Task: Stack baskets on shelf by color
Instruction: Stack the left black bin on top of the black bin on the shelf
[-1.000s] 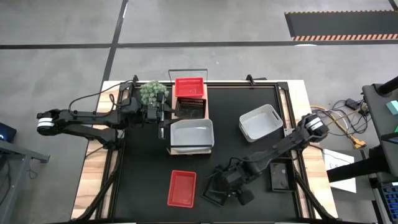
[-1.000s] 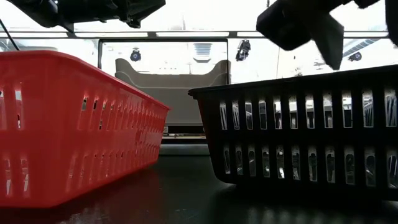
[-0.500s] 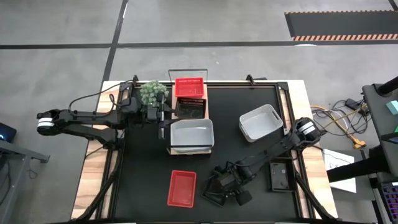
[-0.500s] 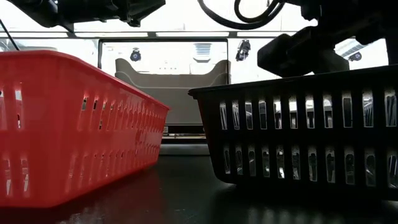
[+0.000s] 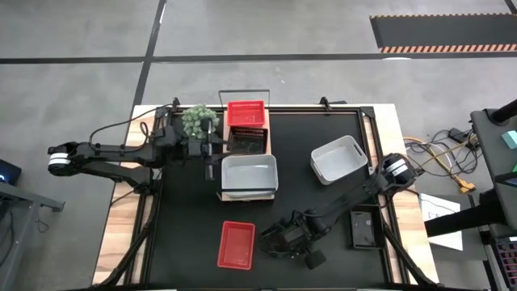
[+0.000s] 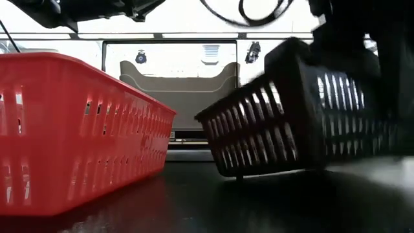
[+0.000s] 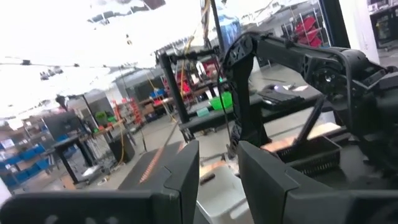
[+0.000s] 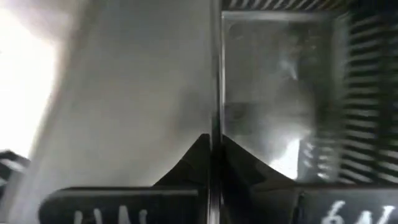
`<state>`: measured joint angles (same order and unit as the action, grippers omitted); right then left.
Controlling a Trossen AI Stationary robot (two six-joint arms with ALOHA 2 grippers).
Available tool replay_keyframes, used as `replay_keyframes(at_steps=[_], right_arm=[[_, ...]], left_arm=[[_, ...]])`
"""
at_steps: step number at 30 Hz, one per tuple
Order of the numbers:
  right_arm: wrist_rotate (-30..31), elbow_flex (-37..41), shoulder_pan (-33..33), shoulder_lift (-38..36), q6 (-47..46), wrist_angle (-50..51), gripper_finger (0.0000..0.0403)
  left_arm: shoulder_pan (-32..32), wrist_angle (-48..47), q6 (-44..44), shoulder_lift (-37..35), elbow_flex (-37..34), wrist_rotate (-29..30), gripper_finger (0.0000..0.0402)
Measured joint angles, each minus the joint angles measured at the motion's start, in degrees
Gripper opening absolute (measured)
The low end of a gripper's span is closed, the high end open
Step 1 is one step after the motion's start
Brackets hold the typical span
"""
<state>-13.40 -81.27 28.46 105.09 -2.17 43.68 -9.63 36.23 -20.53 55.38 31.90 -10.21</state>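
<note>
Presently the right gripper (image 5: 284,242) sits low at the near part of the black table (image 5: 186,234), clamped on the rim of a black basket (image 6: 304,110); the right wrist view shows its two fingers pressed together with the thin basket wall (image 8: 216,93) caught between them. That black basket is tilted, one end raised off the tabletop and the other end touching it, as the low view shows. In the high view it is largely covered by the arm, so its exact outline there is hard to make out. Just beside it lies a red basket (image 5: 237,245), flat on the table and apart from the gripper. The shelf (image 5: 220,196) stands at the table's middle, running away from the near edge; on it rest a white basket (image 5: 249,175) at the near end, another black basket (image 5: 246,142) behind it, and a second red basket (image 5: 245,114) at the far end. A further white basket (image 5: 338,159) sits on the table to the right of the shelf, well apart from it. A green plant (image 5: 198,119) stands at the shelf's far left corner. The left gripper (image 5: 209,149) hovers next to the plant and the shelf's left edge, its fingers (image 7: 180,174) parted and holding nothing.
</note>
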Motion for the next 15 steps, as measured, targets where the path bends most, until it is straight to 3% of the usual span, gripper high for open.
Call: replay_keyframes(at_steps=[6, 12, 15], right_arm=[[-10.4, -5.6, 0.0, -3.0, -9.3, 0.9, 0.0009], [-12.5, -11.1, 0.0, -8.1, -16.5, 4.4, 0.0008], [-11.1, -13.6, 0.0, -11.9, -17.6, 4.4, 0.0008]], left_arm=[[0.0, 3.0, -5.9, -2.8, 0.1, 0.3, 0.0096], [0.0, 0.0, -7.5, -7.3, -0.1, 8.7, 0.0096], [0.0, -4.4, -7.4, -9.0, -0.3, 9.9, 0.0096]])
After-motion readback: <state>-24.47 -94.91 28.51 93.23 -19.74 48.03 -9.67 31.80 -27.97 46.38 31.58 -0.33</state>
